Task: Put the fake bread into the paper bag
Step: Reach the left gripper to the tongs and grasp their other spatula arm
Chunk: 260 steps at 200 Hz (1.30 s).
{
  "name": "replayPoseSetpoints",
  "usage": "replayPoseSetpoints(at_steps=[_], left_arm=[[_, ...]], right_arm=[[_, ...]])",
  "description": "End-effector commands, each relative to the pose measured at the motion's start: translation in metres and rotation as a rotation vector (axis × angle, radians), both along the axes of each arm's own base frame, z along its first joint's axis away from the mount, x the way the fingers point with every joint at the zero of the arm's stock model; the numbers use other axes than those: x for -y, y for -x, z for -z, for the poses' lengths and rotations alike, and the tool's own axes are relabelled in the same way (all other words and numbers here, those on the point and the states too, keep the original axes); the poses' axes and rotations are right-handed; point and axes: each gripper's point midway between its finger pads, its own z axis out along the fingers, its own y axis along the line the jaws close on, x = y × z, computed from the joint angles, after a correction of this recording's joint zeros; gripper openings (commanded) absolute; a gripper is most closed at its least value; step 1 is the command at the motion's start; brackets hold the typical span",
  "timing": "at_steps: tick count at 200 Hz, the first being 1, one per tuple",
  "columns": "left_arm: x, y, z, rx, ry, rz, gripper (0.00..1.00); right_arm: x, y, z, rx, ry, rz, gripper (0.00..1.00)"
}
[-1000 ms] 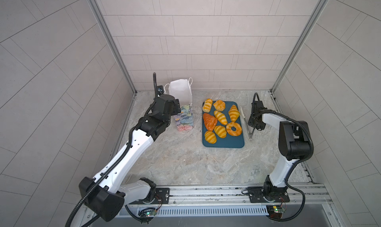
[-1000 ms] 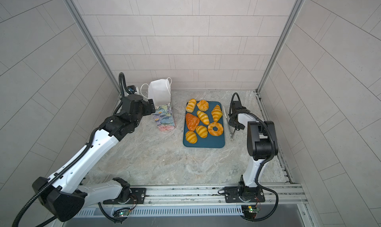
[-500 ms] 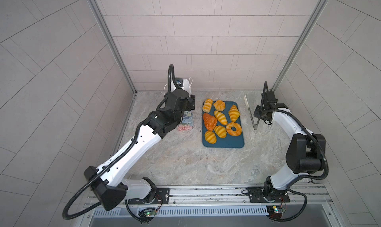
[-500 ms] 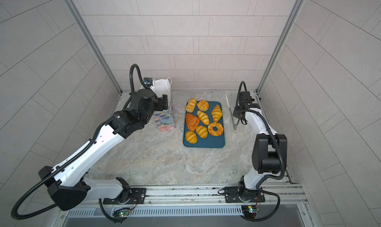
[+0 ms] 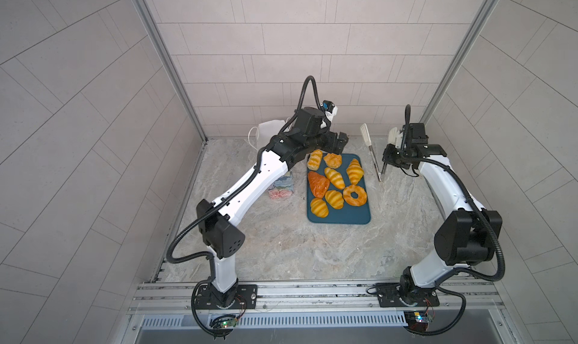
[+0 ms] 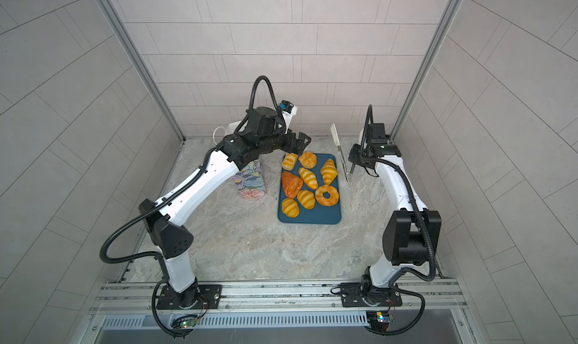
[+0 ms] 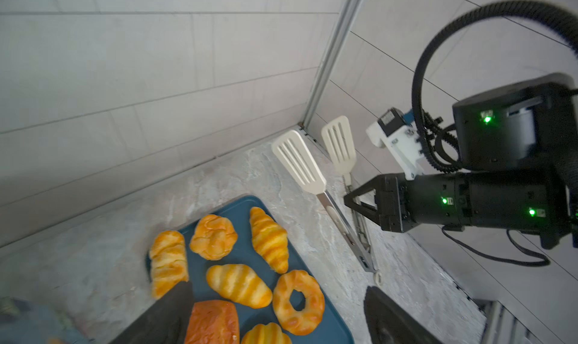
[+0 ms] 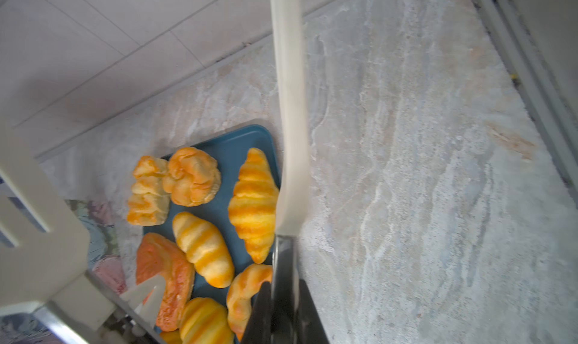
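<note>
Several glossy golden pieces of fake bread lie on a teal tray [image 5: 344,215] [image 6: 312,215], among them a ring doughnut [image 5: 355,195] [image 7: 314,308] and a darker orange triangular piece [image 6: 291,184]. The flower-print paper bag [image 6: 250,179] [image 5: 283,186] stands left of the tray, partly hidden under my left arm. My left gripper [image 5: 339,142] [image 7: 278,289] hangs open above the tray's far end with nothing in it. My right gripper [image 5: 386,164] [image 8: 283,295] is shut on one metal arm of the white-headed tongs [image 5: 372,153] [image 7: 297,161], right of the tray.
The tongs' two slotted heads point up toward the back wall, and their hinge end sits low by the tray's right edge. The back wall and right corner post [image 5: 438,101] stand close behind both grippers. The marble tabletop [image 5: 297,251] stretches in front of the tray.
My left arm has swung right, from beside the paper bag to over the tray's far end, still open. My right gripper has raised the tongs off the table and carried them toward the back.
</note>
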Motion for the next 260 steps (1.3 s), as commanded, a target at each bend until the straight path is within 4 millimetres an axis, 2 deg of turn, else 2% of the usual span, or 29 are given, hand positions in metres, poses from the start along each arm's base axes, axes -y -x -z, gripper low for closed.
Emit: replayPoseSetpoints(at_steps=[1,18,66,119,144,178,221,260], left_arm=[[0.026,0.011,-0.014,-0.072,0.153,0.162,0.91],[0.033,0.003,-0.014,-0.111,0.22,0.178,0.88],[0.039,-0.007,-0.006,-0.112,0.237,0.189,0.87],[0.054,-0.014,-0.023,-0.088,0.369,0.295,0.83],[0.054,-0.025,-0.019,-0.118,0.398,0.285,0.77],[0.054,-0.027,-0.016,-0.115,0.388,0.277,0.76],[0.053,-0.027,-0.02,-0.092,0.393,0.287,0.73],[0.058,-0.023,-0.025,-0.085,0.419,0.333,0.65]], right_arm=[[-0.026,-0.006,-0.041,0.108,-0.122,-0.08,0.04],[-0.034,-0.011,-0.048,0.123,-0.163,-0.115,0.04],[-0.064,-0.018,-0.069,0.174,-0.306,-0.248,0.04],[-0.089,-0.009,-0.073,0.152,-0.412,-0.391,0.05],[-0.094,-0.005,-0.082,0.181,-0.432,-0.431,0.06],[-0.102,-0.004,-0.091,0.2,-0.469,-0.482,0.06],[-0.108,0.0,-0.09,0.19,-0.495,-0.533,0.07],[-0.112,0.005,-0.087,0.172,-0.51,-0.563,0.08]])
